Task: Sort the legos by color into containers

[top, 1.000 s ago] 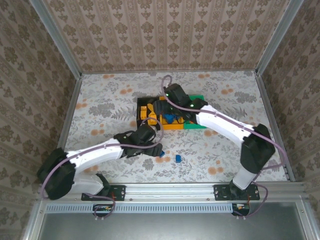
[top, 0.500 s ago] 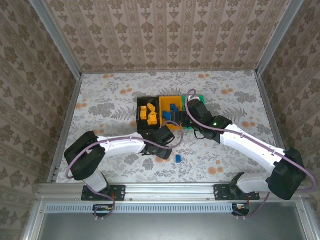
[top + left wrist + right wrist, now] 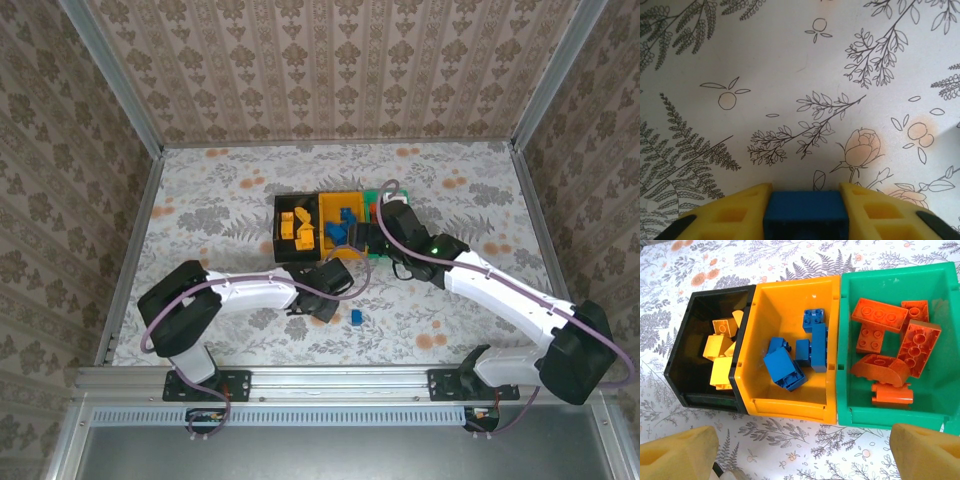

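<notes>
Near the bins, at floral-patterned surface (image 3: 790,75): left claw (image 3: 805,199) clamped shut on small blue studded plastic brick (image 3: 805,216).
Right claw (image 3: 802,447) spread wide, empty, above joined black, yellow-orange and green plastic bins (image 3: 790,410).

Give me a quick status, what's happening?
Left fingers shut on blue lego. Right fingers open near the bins. Second blue lego loose on table.
</notes>
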### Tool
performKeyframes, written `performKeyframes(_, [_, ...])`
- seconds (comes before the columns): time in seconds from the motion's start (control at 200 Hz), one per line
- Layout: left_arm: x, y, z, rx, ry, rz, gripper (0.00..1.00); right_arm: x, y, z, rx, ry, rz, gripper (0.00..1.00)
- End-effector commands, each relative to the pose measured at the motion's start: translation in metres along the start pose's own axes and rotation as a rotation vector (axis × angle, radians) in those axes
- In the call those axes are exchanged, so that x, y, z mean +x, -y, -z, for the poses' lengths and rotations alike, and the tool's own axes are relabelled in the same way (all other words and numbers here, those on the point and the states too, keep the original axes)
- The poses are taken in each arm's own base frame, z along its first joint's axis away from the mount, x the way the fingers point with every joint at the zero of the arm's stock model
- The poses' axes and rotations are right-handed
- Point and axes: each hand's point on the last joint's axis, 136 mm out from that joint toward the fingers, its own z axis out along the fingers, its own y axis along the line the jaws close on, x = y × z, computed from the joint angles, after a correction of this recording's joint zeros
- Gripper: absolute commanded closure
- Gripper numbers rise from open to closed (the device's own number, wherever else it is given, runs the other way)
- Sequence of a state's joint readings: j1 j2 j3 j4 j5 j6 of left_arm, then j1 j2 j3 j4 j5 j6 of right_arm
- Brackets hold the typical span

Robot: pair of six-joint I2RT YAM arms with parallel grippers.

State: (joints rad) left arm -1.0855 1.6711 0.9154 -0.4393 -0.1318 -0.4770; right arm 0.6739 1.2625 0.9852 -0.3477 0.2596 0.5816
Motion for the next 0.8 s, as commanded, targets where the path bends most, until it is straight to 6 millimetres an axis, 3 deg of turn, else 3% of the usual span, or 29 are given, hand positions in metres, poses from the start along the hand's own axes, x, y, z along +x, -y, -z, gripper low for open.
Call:
performKeyframes(0.0, [-0.001,-0.004,0.008,-0.029,0.008,-0.015,0.67,-0.008,0.011,0.013,0.023,0.036,-0.044,0.1])
performKeyframes(0.225, [-0.03,-0.004,0.059,0.015,0.164,0.025,0.7,-0.021,0.048,0.036,0.103,0.131,-0.152,0.09])
performKeyframes(0.35, [-0.066,-0.007,0.088,0.057,0.278,0.057,0.69,-0.018,0.066,0.046,0.125,0.165,-0.201,0.08])
performKeyframes(0.455, [-0.108,-0.018,0.102,0.1,0.363,0.106,0.68,-0.006,0.072,0.044,0.136,0.138,-0.199,0.08])
performKeyframes(0.605, [-0.174,-0.034,0.105,0.109,0.447,0.144,0.68,0.022,0.078,0.031,0.157,0.049,-0.189,0.08])
performKeyframes(0.795, [-0.232,-0.047,0.081,0.09,0.435,0.146,0.68,0.054,0.089,0.017,0.178,-0.025,-0.19,0.08])
